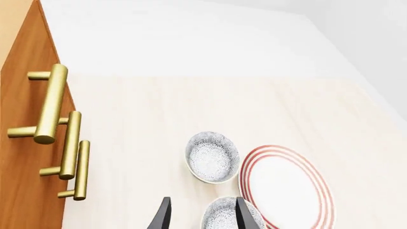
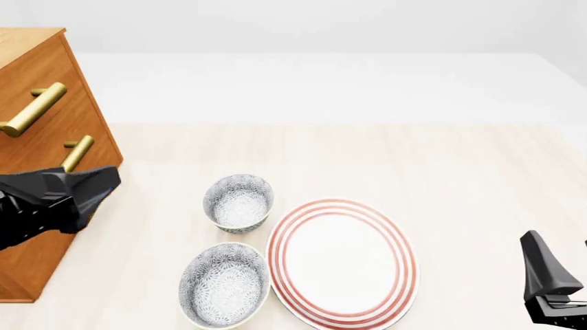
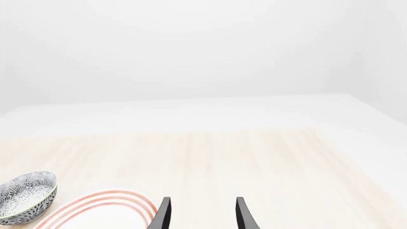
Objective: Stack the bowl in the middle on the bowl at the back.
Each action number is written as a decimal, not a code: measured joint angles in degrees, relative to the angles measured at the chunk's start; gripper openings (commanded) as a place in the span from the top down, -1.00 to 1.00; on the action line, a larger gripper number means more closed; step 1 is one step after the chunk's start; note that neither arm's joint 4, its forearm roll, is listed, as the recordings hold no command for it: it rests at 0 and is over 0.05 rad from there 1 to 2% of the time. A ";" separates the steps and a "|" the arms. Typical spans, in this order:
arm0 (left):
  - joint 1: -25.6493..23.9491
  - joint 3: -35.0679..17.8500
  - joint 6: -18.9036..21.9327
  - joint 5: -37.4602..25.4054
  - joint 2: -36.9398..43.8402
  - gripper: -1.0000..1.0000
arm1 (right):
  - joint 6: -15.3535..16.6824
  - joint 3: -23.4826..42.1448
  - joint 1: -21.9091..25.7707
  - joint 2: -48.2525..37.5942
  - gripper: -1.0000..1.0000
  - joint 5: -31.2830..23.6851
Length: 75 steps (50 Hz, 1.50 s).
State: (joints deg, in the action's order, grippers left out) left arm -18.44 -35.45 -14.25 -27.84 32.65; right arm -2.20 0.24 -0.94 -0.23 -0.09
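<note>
Clearly your left pincer was wide open, empty, one finger over the middle bowl by the near edge; descending there risked clipping its rim (back bowl sat beyond).

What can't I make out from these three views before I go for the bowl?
- Left gripper: the front view shows only the arm body; the fingertips show only in the wrist view.
- Right gripper: cut off by the front view's corner; fingers cropped in its wrist view.
- Bowl in the middle: cropped in the left wrist view, partly behind a finger.
- Plate: its near rim is cropped in both wrist views.
</note>
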 measured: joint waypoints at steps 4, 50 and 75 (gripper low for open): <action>-2.08 -2.15 -2.23 -1.92 2.99 -1.00 | -0.02 0.00 0.01 0.02 -1.00 -0.01; -9.22 3.78 -10.22 0.90 20.81 -1.00 | 0.11 0.13 0.43 -0.04 -1.00 0.05; -8.70 11.04 -10.09 13.19 30.13 -1.00 | 0.18 0.25 0.55 -0.06 -1.00 -0.01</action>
State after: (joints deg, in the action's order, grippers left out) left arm -27.14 -24.41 -24.34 -14.64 62.78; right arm -2.02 0.49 -0.39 -0.29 -0.10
